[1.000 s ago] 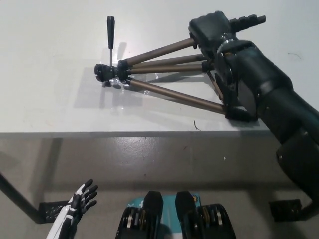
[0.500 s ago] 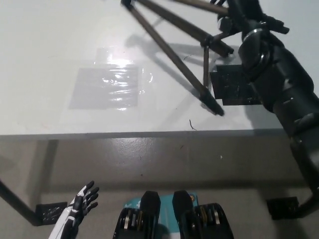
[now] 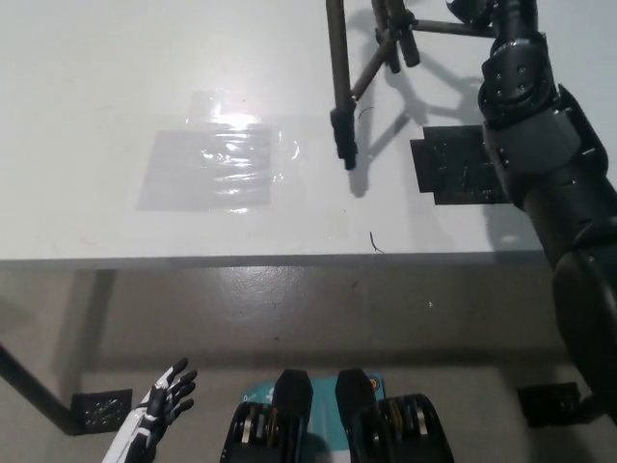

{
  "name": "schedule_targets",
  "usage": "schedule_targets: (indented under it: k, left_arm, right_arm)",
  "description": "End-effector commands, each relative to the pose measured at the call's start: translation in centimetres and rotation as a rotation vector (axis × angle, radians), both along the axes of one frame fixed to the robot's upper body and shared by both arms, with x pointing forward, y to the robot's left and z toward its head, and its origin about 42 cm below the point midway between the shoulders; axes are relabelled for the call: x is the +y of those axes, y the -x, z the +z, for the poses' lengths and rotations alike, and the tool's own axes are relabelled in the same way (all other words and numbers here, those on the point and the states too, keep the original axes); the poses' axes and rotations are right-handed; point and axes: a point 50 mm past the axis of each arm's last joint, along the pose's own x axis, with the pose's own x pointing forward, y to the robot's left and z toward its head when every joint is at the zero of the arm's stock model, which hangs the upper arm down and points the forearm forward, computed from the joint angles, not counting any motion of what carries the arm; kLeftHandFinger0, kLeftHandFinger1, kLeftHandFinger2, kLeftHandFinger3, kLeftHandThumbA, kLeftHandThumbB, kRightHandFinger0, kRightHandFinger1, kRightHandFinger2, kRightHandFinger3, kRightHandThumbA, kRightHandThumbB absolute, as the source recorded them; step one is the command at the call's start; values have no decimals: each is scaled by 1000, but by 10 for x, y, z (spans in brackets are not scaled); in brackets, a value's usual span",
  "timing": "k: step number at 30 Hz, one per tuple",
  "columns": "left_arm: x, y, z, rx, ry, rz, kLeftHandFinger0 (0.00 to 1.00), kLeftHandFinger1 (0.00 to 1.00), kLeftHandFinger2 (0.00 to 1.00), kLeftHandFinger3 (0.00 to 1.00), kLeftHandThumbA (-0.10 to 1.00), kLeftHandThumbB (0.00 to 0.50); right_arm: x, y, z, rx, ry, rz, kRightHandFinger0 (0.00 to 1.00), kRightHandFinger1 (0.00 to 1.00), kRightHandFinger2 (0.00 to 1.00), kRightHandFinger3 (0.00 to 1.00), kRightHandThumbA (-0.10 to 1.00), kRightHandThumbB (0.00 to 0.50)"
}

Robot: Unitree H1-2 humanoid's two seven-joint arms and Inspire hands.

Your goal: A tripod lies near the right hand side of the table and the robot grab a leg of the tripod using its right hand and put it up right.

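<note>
Tripod point(image 3: 339, 77) legs, dark and slim, reach down from the top edge over the far right part of the white table point(image 3: 116, 212); its head is out of sight. One leg hangs nearly straight, its black foot just above or on the tabletop, I cannot tell which. Thin braces join the legs near the top. The black right hand point(image 3: 482, 14) is up at the edge, grip unclear. The white left hand point(image 3: 164, 405) rests low, fingers spread.
</note>
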Motion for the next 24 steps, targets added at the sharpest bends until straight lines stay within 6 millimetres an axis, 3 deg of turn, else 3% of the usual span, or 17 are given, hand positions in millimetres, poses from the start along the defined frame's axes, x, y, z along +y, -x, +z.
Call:
schedule_targets:
  k: [1, 2, 5, 8, 11, 12, 14, 18, 20, 24]
  left_arm:
    - [0, 4, 2, -39, -4, -5, 1000, 1000, 1000, 1000, 1000, 243]
    - [0, 4, 2, -37, -2, -5, 1000, 1000, 1000, 1000, 1000, 243]
    - [-1, 9, -1, -28, 7, -2, 1000, 1000, 1000, 1000, 1000, 246]
    - [-2, 11, -3, -23, 0, -3, 1000, 1000, 1000, 1000, 1000, 220]
    - [0, 9, -3, -22, 2, 0, 1000, 1000, 1000, 1000, 1000, 220]
    - [1, 8, -2, -29, 0, 2, 1000, 1000, 1000, 1000, 1000, 213]
    - [2, 8, -2, -34, 9, 0, 1000, 1000, 1000, 1000, 1000, 214]
    - [0, 19, -7, -7, -9, 10, 1000, 1000, 1000, 1000, 1000, 222]
    - [0, 21, -9, -1, 0, 18, 1000, 1000, 1000, 1000, 1000, 230]
    - [0, 23, -9, 6, 3, 23, 1000, 1000, 1000, 1000, 1000, 216]
  right_arm:
    - [13, 2, 40, -204, -189, 3, 0, 0, 429, 420, -100, 64]
    - [14, 2, 37, -203, -190, 3, 0, 0, 431, 417, -100, 71]
    - [21, 8, 0, -167, -196, 2, 0, 24, 487, 497, -100, 88]
    - [25, 13, -29, -117, -234, 2, 0, 0, 381, 260, -100, 112]
    - [31, 18, -52, -68, -259, 3, 0, 0, 369, 230, -100, 98]
    - [34, 21, -61, -55, -275, 3, 0, 0, 293, 189, -100, 106]
    - [38, 27, -81, -24, -309, 2, 0, 0, 304, 211, -100, 97]
    - [42, 40, -117, 18, -304, -21, 0, 0, 276, 365, -100, 99]
    - [42, 46, -132, 43, -306, -27, 0, 5, 330, 453, -100, 100]
    - [41, 53, -151, 84, -331, -23, 0, 73, 467, 513, -100, 98]
